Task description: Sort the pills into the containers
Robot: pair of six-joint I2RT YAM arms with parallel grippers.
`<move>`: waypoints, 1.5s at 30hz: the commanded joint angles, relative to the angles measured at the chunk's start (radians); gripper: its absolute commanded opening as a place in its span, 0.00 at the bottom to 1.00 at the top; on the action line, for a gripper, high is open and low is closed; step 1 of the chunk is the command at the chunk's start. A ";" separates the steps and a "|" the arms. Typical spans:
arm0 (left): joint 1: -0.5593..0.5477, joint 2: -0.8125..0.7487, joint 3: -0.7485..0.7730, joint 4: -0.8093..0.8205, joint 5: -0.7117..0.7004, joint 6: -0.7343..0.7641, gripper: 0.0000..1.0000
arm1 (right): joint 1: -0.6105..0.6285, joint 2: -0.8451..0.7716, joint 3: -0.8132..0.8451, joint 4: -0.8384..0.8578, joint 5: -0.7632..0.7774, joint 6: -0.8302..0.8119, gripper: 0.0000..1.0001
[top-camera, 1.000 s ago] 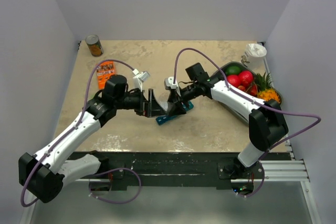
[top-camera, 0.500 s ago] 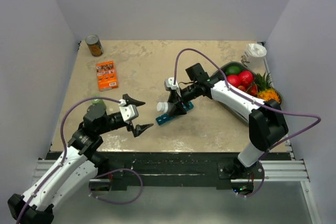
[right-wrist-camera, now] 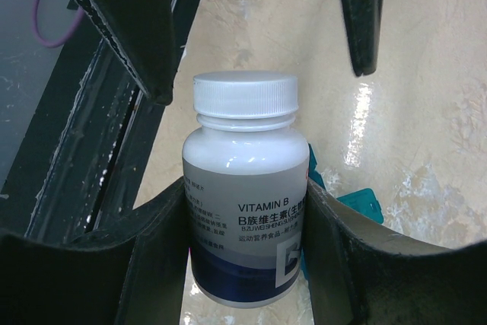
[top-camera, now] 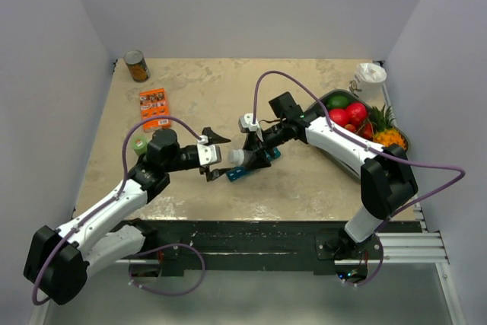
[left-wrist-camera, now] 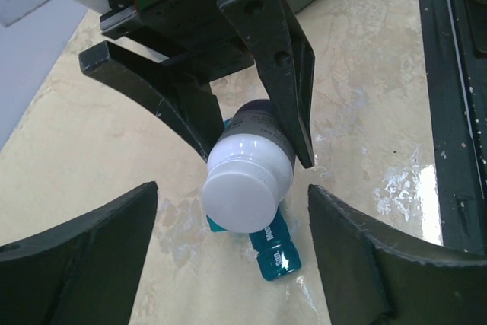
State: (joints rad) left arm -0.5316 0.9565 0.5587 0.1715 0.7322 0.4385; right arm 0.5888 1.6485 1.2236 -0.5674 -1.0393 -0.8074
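The teal pill-organiser strip is seen near the centre of the table, toward 6 o'clock, partly beneath the white-capped bottle. The bottle is clamped by the right gripper. At the cap's 9 o'clock the left gripper is closing, still wide apart, nearer than half a second earlier.

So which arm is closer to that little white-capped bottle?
Right. The right fingers grip the bottle around its body; the left fingers are closing, still wide apart, just short of its cap, not touching.
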 commanded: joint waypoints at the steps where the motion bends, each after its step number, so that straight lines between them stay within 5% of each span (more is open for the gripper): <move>1: -0.001 0.042 0.072 0.051 0.091 0.039 0.71 | 0.005 -0.009 0.020 -0.003 -0.041 -0.024 0.00; 4: -0.001 0.064 0.087 0.025 0.092 0.039 0.55 | 0.003 -0.010 0.020 -0.005 -0.042 -0.026 0.00; 9: 0.001 0.064 0.086 0.014 0.081 0.040 0.55 | 0.003 -0.010 0.022 -0.005 -0.042 -0.024 0.00; 16: -0.001 0.056 0.084 -0.032 0.070 0.058 0.68 | 0.003 -0.010 0.022 -0.006 -0.041 -0.026 0.00; 24: -0.001 0.077 0.098 -0.078 0.061 0.080 0.62 | 0.005 -0.010 0.020 -0.006 -0.042 -0.024 0.00; 27: -0.001 0.079 0.107 -0.076 0.070 0.062 0.47 | 0.003 -0.010 0.020 -0.006 -0.041 -0.026 0.00; 29: 0.001 0.079 0.113 -0.067 0.073 0.034 0.26 | 0.005 -0.010 0.022 -0.006 -0.041 -0.026 0.00; 31: 0.001 0.080 0.125 -0.052 0.055 -0.050 0.02 | 0.003 -0.010 0.020 -0.005 -0.036 -0.024 0.00; 35: 0.001 0.085 0.145 -0.032 -0.017 -0.304 0.00 | 0.003 -0.010 0.020 0.017 -0.012 -0.004 0.00; 37: 0.001 0.096 0.197 -0.088 -0.108 -0.553 0.00 | 0.005 -0.009 0.017 0.026 -0.002 0.011 0.00; 41: 0.001 0.126 0.251 -0.144 -0.030 -0.913 0.00 | 0.003 -0.009 0.016 0.046 0.016 0.036 0.00; 45: -0.001 0.096 0.240 -0.201 -0.094 -1.402 0.00 | 0.003 -0.004 0.014 0.058 0.025 0.048 0.00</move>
State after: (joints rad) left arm -0.5205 1.0912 0.7387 -0.0292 0.6384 -0.3794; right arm 0.5835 1.6485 1.2240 -0.5552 -1.0454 -0.7784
